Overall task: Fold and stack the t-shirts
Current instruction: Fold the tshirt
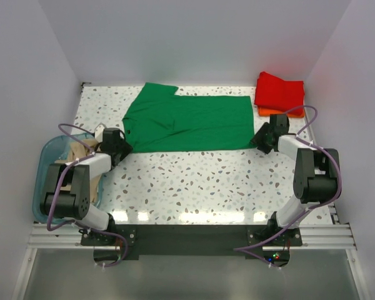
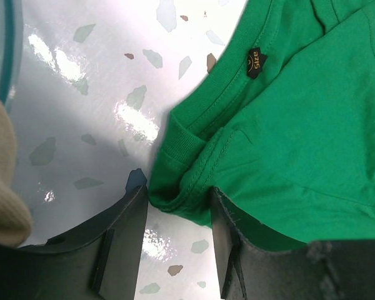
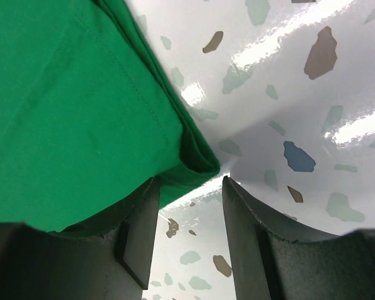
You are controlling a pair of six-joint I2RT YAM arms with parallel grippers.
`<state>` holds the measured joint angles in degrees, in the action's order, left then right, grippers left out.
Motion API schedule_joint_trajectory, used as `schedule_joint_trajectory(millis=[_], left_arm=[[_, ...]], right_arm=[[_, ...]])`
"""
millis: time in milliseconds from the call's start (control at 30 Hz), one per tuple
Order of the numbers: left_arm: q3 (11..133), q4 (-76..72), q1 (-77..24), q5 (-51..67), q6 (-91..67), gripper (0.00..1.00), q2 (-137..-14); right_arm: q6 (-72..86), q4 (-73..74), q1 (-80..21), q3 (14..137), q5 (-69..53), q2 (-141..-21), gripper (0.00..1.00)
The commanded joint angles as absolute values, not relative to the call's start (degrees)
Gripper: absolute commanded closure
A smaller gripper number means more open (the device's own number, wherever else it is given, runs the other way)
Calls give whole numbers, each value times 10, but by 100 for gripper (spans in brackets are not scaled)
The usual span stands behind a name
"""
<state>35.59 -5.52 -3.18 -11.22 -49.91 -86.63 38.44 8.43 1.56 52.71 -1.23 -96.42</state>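
— White walls (image 1: 194, 37) close in a glossy terrazzo table (image 1: 194, 187), pale with grey and brown flecks. What lies on it?

— One green t-shirt (image 1: 187, 122), smooth and flat, lies across the far half toward 12 o'clock. Its neck is at 9 o'clock and its hem at 3 o'clock, and one sleeve sticks out toward 12.

— Any writing?

— A small black tag (image 2: 255, 62) at the neckline has gold letters reading "Size".

— And the grippers?

— The left gripper (image 2: 178, 200) is spread, with a fold of the stitched collar between its fingertips. The right gripper (image 3: 190, 187) is spread too. The hem corner lies between its fingertips.

— Further out?

— At 2 o'clock a folded red t-shirt (image 1: 280, 90) sits on an orange t-shirt (image 1: 265, 112). At 8 o'clock a translucent teal bin (image 1: 40, 181) holds a crumpled beige t-shirt (image 1: 81, 153).
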Motion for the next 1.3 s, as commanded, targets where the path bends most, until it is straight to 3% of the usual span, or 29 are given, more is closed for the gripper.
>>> schedule_joint_trajectory(millis=[0, 133, 433, 533, 567, 633, 767, 1267], left_arm=[[372, -65, -33, -128, -504, 51, -882], [374, -63, -33, -130, -507, 67, -888], [388, -55, -34, -125, -505, 89, -894], [395, -50, -34, -125, -505, 94, -896], [396, -47, -34, -124, -505, 95, -896], [403, -41, -34, -126, -504, 100, -894], [412, -15, -34, -128, -504, 100, -884], [366, 136, -34, -164, -534, 100, -728]], right_arm=[[402, 37, 16, 518, -23, -952, 51], [408, 21, 17, 512, -30, -951, 50], [419, 12, 16, 513, -32, -982, 50], [420, 18, 17, 518, -28, -990, 59], [418, 24, 17, 521, -29, -991, 72], [417, 39, 17, 526, -25, -991, 85], [410, 75, 17, 534, -12, -967, 100], [372, 179, 74, 434, -49, -781, 100]])
